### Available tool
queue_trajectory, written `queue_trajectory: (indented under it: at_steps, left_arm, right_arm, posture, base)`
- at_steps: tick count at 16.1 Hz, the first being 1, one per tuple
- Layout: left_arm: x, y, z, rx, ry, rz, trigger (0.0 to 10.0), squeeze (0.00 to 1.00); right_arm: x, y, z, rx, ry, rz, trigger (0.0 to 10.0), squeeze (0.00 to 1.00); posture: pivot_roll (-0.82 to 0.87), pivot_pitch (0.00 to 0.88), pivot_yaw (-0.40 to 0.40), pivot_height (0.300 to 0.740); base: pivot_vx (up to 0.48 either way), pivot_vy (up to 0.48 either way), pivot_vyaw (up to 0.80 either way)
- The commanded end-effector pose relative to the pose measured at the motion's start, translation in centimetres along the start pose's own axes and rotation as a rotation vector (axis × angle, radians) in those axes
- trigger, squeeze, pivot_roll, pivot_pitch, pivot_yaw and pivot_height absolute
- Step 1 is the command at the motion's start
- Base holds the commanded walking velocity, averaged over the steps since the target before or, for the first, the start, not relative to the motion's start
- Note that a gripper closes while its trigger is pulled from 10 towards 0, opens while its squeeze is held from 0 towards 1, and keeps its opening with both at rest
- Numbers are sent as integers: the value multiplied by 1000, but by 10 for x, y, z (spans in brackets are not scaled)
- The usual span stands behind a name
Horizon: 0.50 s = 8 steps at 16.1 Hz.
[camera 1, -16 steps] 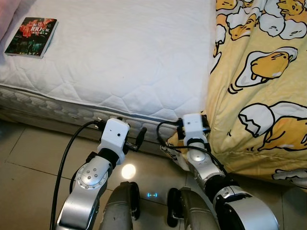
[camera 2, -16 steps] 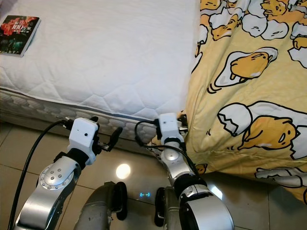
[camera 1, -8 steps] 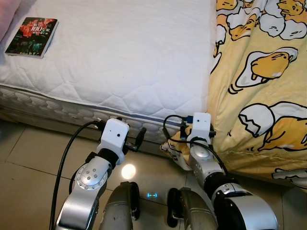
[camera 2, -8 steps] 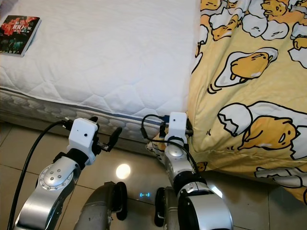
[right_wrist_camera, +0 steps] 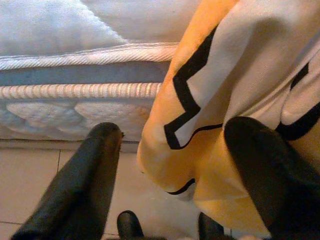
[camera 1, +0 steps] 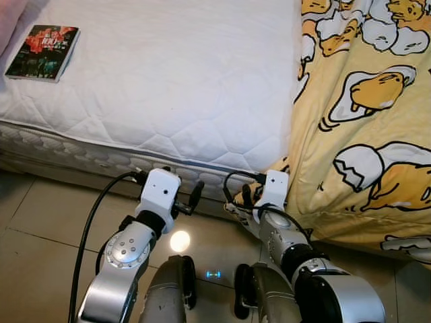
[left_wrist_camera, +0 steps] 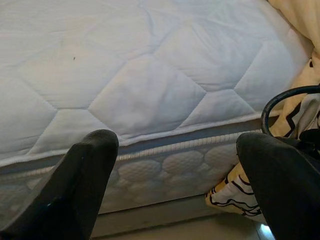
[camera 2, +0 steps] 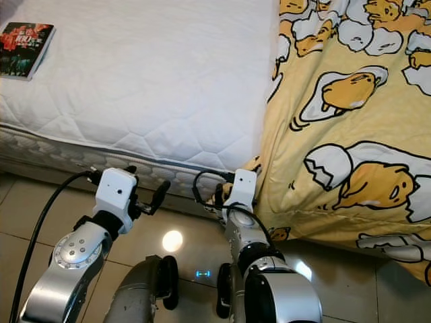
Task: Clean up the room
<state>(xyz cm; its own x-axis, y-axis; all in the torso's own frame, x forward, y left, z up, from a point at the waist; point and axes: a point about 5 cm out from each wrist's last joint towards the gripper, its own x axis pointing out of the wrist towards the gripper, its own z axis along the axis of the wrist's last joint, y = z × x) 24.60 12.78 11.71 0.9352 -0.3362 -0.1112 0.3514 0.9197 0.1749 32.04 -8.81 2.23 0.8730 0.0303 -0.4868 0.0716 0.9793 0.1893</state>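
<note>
Yellow blanket corner between spread right end effector fingers — ungripped; left end effector open, empty

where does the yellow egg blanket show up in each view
Left eye view: the yellow blanket drapes over the bed's right side, down to the floor.
Right eye view: same place, right half.
Left wrist view: a corner at the frame's right edge.
Right wrist view: its hanging corner lies between the open fingers of the right hand.
Shared landmark: the mattress edge piping.
</note>
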Motion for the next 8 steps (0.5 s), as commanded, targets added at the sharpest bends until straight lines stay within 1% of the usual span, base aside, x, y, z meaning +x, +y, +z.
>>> queue_trajectory:
  at_steps: [1, 3, 5, 7, 8]
  left_arm:
    - [-3, 0, -2, 12, 6, -3, 10000, 0]
    - [-3, 0, -2, 11, 7, -4, 10000, 0]
    - [-3, 0, -2, 10, 9, -5, 10000, 0]
    - [-2, -1, -2, 10, 8, -5, 10000, 0]
    - [-1, -1, -2, 9, 7, -5, 10000, 0]
  right_arm:
    - [-3, 1, -14, -1, 50, 14, 0, 0]
    - [-3, 4, -12, -18, 42, 38, 0, 0]
    - [-3, 14, -10, -37, 23, 102, 0, 0]
    - [-4, 17, -10, -63, 14, 120, 0, 0]
    - [-5, 20, -10, -98, -5, 141, 0, 0]
  posture:
    - [203, 285, -11, 699]
    - [202, 289, -9, 699]
    - [201, 292, -8, 699]
    - [200, 293, -8, 699]
    - [200, 293, -9, 699]
  base:
    - [0, 0, 0]
    - [0, 0, 0]
    - [0, 0, 0]
    - [0, 0, 0]
    - [0, 0, 0]
